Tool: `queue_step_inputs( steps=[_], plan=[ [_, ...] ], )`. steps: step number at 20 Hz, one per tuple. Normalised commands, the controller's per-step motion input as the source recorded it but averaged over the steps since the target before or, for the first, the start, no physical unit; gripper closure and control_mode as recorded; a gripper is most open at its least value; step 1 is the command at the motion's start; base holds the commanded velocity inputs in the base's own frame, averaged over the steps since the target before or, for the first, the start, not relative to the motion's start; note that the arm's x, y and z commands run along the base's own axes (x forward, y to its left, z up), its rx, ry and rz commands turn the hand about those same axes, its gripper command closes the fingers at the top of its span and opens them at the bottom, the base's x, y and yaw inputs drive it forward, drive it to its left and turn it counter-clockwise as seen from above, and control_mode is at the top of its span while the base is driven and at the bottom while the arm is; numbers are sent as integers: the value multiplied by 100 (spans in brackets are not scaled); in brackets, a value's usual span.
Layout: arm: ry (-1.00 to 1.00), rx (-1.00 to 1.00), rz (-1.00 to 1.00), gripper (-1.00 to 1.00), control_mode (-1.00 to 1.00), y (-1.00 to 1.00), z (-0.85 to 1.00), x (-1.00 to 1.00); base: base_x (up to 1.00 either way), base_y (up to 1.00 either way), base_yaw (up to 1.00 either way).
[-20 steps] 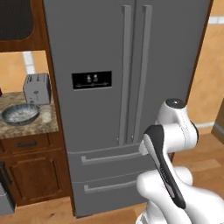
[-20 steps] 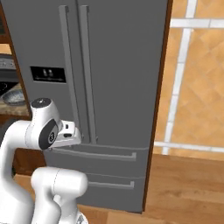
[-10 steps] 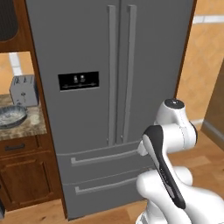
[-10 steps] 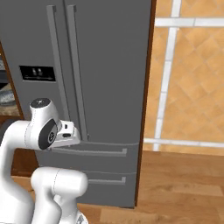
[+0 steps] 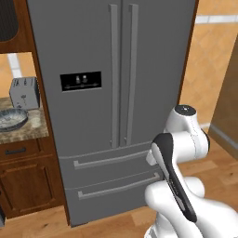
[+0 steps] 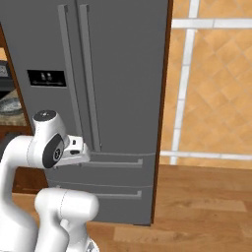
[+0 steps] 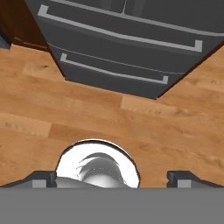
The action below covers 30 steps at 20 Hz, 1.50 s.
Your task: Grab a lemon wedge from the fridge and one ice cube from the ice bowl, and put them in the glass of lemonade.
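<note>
1. Fridge: fills the frame centre, both doors closed. It sat further right half a second ago; the whole picture has shifted, so the base is driving.
2. Ice bowl: far left edge, on the counter beside the toaster.
3. Gripper: fingertips wide apart at the bottom corners, empty, pointing at the floor.
4. Lemon wedge: presumably behind the doors; opening is not yet begun.

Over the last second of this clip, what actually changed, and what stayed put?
The base drove, so the whole picture shifted: in the left base view the fridge slid left toward the middle, while the toaster and ice bowl moved to the left edge. The arm kept its folded pose, and the fridge doors stayed shut. The fingers stayed wide apart, holding nothing.
</note>
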Motion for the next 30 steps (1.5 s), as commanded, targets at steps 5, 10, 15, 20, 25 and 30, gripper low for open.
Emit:
queue_step_inputs(
  steps=[5,10,15,20,25,30],
  plan=[
    [0,0,0,-100,100,0,0,0,0,0,0],
    [-9,3,0,-100,-100,0,6,-3,0,0,0],
    [-55,4,0,-100,-100,7,91,-28,0,0,0],
    [-24,-1,0,-100,-100,1,100,6,0,0,0],
    [-22,0,0,-100,-100,11,100,31,0,0,0],
    [-26,2,0,-100,-100,2,100,35,0,0,0]
  ],
)
